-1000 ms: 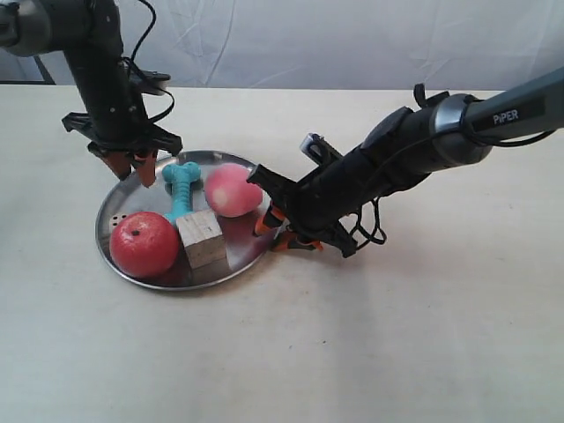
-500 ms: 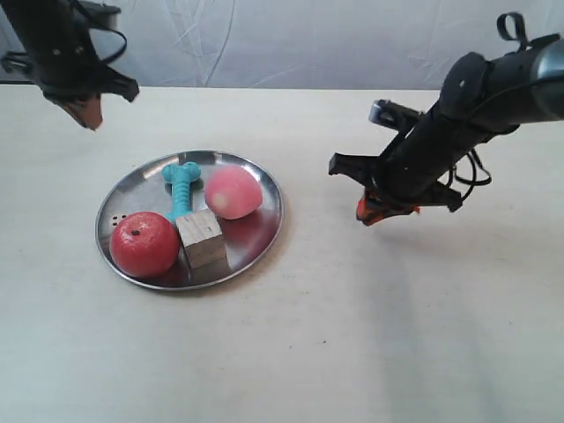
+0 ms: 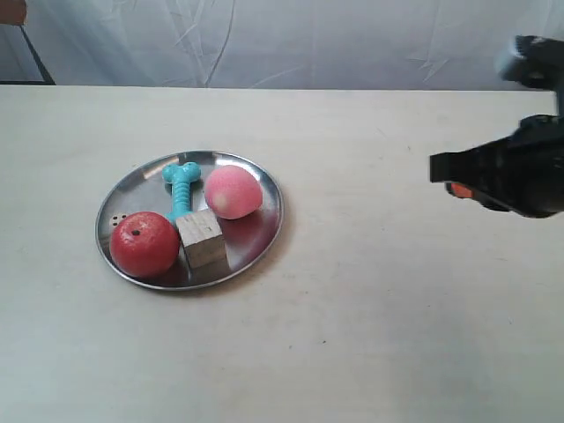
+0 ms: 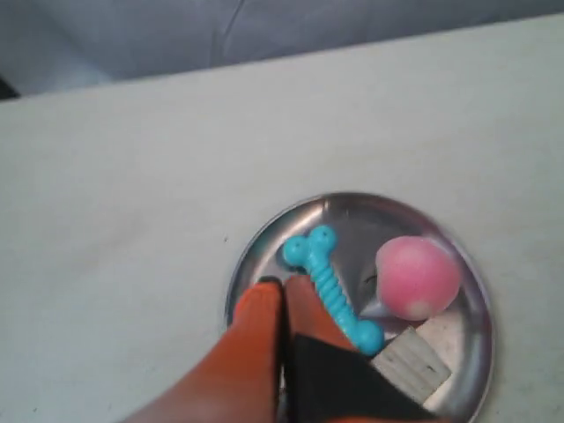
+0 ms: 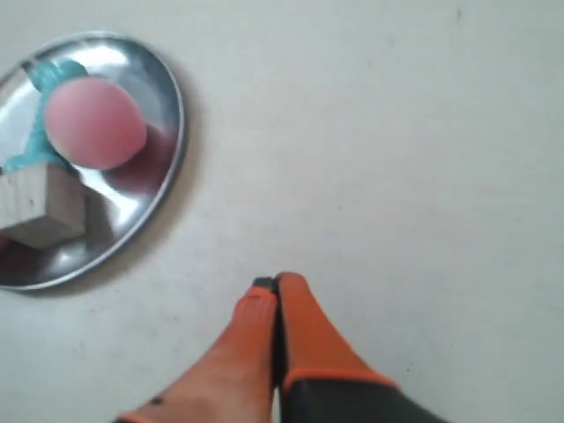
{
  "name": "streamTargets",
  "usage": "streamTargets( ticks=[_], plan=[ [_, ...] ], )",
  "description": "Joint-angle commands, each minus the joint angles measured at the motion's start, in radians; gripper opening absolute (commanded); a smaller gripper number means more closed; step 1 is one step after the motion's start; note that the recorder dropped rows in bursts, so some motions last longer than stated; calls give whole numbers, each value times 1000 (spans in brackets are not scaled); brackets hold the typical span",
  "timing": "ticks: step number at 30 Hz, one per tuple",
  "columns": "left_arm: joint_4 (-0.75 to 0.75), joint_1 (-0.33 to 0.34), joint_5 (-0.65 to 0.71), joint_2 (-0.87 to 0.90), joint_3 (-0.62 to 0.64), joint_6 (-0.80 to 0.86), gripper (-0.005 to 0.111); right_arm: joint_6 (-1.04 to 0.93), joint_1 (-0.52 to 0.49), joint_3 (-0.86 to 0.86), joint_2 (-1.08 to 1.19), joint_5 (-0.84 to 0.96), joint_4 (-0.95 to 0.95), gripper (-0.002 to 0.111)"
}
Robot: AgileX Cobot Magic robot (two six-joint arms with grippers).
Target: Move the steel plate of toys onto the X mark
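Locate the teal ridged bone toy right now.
In the exterior view the teal ridged bone toy lies on the round steel plate, at its far side, left of the pink peach and behind the pale wooden cube.

Lighting's soft and even, bright all over, no hard shadows anywhere. In the exterior view the steel plate (image 3: 141, 189) only throws a thin fuzzy shadow along its lower right edge, so the light looks to come from above, a bit upper left. No blown-out glare on it, just hazy reflections of the red ball (image 3: 144, 244) and pink peach (image 3: 233, 192). The arm at the exterior view's right (image 3: 520, 172) is smeared with motion blur. The left wrist view is mushy overall, and the left gripper (image 4: 282, 284) is way out of focus. The right wrist view is crisper on the table (image 5: 397, 132), though the right gripper (image 5: 275, 284) is blurry too, and the plate's rim glints white there.
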Motion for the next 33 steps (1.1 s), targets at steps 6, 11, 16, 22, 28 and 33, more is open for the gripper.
streamTargets(
  ticks=[6, 11, 16, 22, 28, 33],
  plan=[
    [-23, 1, -403, -423, 552, 74, 0, -12, -1, 142, -423, -115, -93, -1],
    [33, 1, -347, -492, 639, 74, 0, -12, -1, 146, -478, -50, -83, -1],
    [33, 1, -288, -504, 639, 74, 0, -12, -1, 146, -489, -15, -35, -1],
    [37, 1, -288, -504, 639, 74, 0, -12, -3, 146, -530, -11, -43, -1],
    [37, 1, -295, -504, 639, 74, 0, -34, -175, 213, -854, -4, -184, -1],
    [37, 1, -295, -504, 639, 74, 0, -34, -225, 376, -988, -6, -183, -1]
  ],
)
